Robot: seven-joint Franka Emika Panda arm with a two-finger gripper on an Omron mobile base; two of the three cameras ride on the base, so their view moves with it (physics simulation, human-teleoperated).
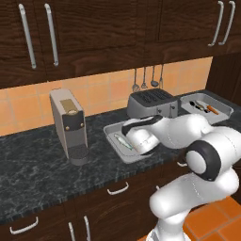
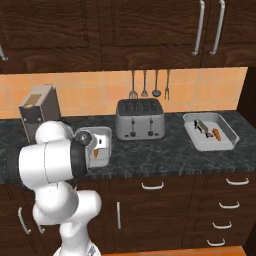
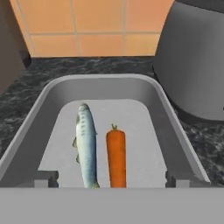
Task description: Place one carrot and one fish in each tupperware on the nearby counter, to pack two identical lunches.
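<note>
The left tupperware (image 3: 65, 87) holds a grey-silver fish (image 3: 86, 144) and an orange carrot (image 3: 116, 155) lying side by side. My gripper (image 3: 111, 179) hovers just above this tray's near end, open, its fingertips (image 3: 46, 178) wide apart and holding nothing. From the left base view, my hand covers most of that tupperware (image 1: 113, 128), with the fish (image 1: 123, 142) showing beside it. The right tupperware (image 2: 192, 140) on the counter (image 2: 160, 152) holds a second carrot (image 2: 216, 133) and fish (image 2: 202, 126).
A silver toaster (image 2: 140, 120) stands between the two trays, close to the left tray's right side. A coffee machine (image 1: 68, 124) stands left of it. Utensils (image 2: 150, 82) hang on the orange tiled wall. Dark drawers (image 2: 152, 186) run below the counter.
</note>
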